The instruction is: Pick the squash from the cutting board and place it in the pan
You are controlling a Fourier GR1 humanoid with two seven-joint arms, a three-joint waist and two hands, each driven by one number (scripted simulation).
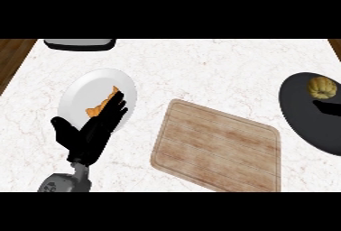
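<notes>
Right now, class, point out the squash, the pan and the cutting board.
squash (pixel 321 87), head view, middle of its yellow top.
pan (pixel 300 106), head view, bare dark floor left of the squash.
cutting board (pixel 216 146), head view, centre of its bare wooden face.

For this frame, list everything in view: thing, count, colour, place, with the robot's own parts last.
Counter: one, white marble, fills the view; brown wood shows at both top corners.
Cutting board: one, light wood, centre, nothing on it.
Pan: one, black, right edge, partly cut off.
Squash: one, yellow, in the pan near its top.
Plate: one, white, left of the board.
Orange food: one piece, on the plate, partly hidden by the fingers; what it is cannot be told.
Grey object: one, dark rim, top edge, mostly cut off.
Left hand: black, open, over the plate's lower edge, grey forearm below.
Right hand: black, only a part shows at the right edge, over the pan.
</notes>
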